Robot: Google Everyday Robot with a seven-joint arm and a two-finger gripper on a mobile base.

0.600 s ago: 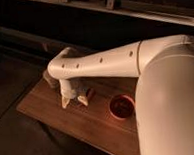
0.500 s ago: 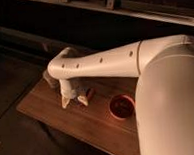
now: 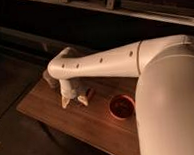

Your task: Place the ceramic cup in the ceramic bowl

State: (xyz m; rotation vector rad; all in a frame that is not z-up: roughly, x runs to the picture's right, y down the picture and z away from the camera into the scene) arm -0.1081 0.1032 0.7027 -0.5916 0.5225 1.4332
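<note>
The arm is holding still: the gripper (image 3: pixel 75 99) hangs low over the table (image 3: pixel 42 108), jaws apart and empty, near the bowl (image 3: pixel 121 106). Next it needs 1 firm grasp on the cup, which I cannot make out.

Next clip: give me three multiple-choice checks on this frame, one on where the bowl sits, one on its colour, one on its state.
1. Where is the bowl?
A. On the floor
B. On the wooden table, to the picture's right of the gripper
C. On the shelf at the back

2. What colour is the bowl?
A. Blue
B. Green
C. Red-orange

3. How does the bowl stand?
A. Upright, opening upward
B. Upside down
C. On its side

Answers:
1 B: the bowl rests on the table, while the gripper points down over the table's left part.
2 C: its rim is red-orange around a darker inside.
3 A: its round inside shows from above.
</note>
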